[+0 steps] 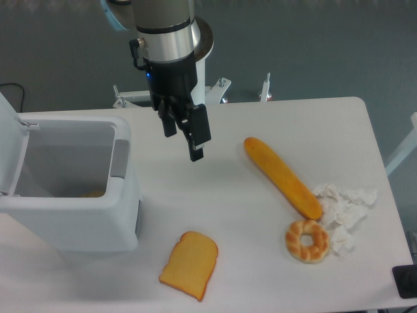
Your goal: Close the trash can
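The trash can stands at the left side of the table, its lid swung up at its left edge. My gripper hangs above the table just right of the bin's far corner. Right of me lies a baguette, running diagonally toward the near right. At its near end sits a bagel, with crumpled paper just to the right of both. A slice of bread lies at the near edge, right of the bin.

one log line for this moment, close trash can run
task: close trash can | trash can: lid open | gripper: open, empty, above table right of can | step: lid not yet touched
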Robot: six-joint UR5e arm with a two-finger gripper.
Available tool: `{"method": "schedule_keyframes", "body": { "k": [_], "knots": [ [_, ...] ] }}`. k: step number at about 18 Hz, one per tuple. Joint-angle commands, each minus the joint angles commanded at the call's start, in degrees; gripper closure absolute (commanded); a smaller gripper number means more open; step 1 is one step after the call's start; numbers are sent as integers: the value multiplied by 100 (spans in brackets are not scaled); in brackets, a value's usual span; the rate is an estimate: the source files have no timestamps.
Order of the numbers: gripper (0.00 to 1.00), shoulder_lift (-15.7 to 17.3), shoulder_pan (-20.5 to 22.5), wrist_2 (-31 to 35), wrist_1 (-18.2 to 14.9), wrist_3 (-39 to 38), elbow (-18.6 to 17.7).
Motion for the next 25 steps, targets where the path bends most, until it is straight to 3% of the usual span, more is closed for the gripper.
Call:
{"method": "schedule_keyframes", "body": {
  "k": [15,25],
  "knots": [
    [0,17,53,-475,-9,-790,123],
    [0,53,53,-923,18,-2170,184]
  ]
}}
